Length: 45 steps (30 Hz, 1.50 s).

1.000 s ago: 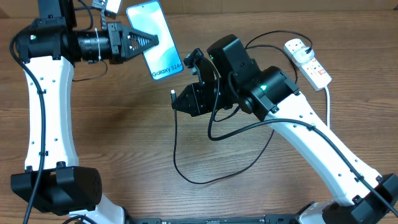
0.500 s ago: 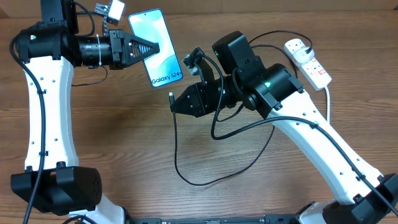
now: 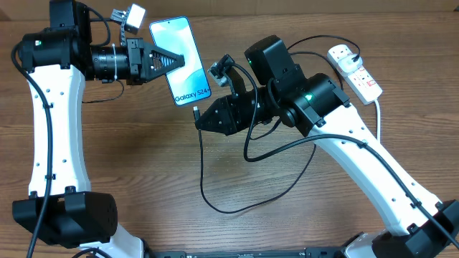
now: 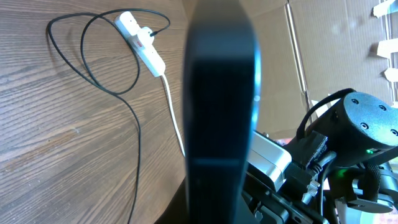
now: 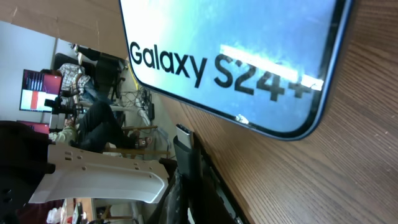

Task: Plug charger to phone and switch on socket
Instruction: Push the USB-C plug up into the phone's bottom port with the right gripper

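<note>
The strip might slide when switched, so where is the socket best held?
Grip the socket across its narrow width at mid-length, coming from above: it lies flat, long sides clear, with the charger's plug and the cord crowding its ends.

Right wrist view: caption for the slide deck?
Charger plug tip poised just short of the phone edge by the Galaxy S24+ text, not yet inserted.

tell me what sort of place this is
Likely a robotics lab or shared workroom: white robot arms working at a wood-grain table, cardboard sheets as a backdrop, and a person seated by a monitor beyond.
</note>
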Tool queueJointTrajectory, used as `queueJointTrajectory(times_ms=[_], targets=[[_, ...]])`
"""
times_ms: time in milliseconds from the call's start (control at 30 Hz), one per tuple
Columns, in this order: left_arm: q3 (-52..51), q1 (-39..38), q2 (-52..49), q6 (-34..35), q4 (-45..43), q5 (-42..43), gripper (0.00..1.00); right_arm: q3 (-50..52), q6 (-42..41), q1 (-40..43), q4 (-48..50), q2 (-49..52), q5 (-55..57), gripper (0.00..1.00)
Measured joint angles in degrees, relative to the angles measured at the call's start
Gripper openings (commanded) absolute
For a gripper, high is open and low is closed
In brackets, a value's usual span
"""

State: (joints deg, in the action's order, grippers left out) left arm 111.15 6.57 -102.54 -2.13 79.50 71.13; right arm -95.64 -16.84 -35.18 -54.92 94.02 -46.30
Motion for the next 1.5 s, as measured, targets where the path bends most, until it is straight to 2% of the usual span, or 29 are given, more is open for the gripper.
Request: queueJointTrajectory(times_ms=[233, 600, 1500], targets=[[0.0, 0.0, 0.0, -0.07, 0.55, 0.0, 0.04, 0.0, 0.0, 0.0, 0.0, 0.0, 0.26, 0.04], [0.0, 0.0, 0.0, -4.31, 3.04, 0.17, 0.04, 0.0, -0.15, 0.0, 0.04, 0.0, 1.09, 0.04], [0.0, 0.0, 0.0, -4.52, 2.99, 1.53, 0.04, 0.0, -1.18, 0.0, 0.24, 0.0, 1.64, 0.04]])
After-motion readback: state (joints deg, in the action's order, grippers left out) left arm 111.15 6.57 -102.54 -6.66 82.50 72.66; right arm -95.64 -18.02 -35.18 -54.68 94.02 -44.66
